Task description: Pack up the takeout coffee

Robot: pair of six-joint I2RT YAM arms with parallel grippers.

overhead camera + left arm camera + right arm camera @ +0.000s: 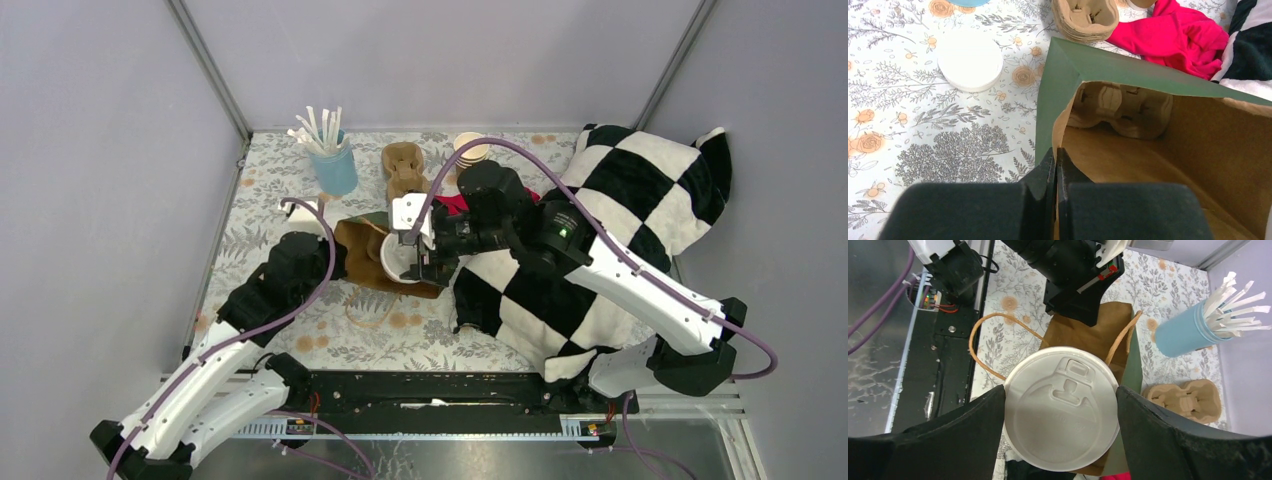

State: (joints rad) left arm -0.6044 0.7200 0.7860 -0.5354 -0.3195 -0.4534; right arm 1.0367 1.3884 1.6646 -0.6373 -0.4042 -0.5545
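Right gripper (418, 262) is clamping the lidded takeout coffee (1062, 415) by its sides, fingers spread cup-wide, over the paper bag (1168, 150) mouth; left gripper (1055, 167) is pinching the bag rim, fingers fully together; lowering should be going slow and upright toward the cup carrier (1120, 110) inside.

Right pincer (408, 262): clasps the takeout coffee (390, 256), its white lid showing, over the brown paper bag (362, 262).
Left pincer (338, 258): across the bag from the right pincer, at the bag's edge; its fingers are shut on the rim.
Beyond the right pincer: stack of pulp carriers (403, 168), blue cup of straws (335, 168), stack of paper cups (470, 150).
Behind the right pincer, under its arm: checkered blanket (620, 200); red cloth (455, 203) just beside the wrist.
Beneath both pincers: floral tablecloth (270, 190).
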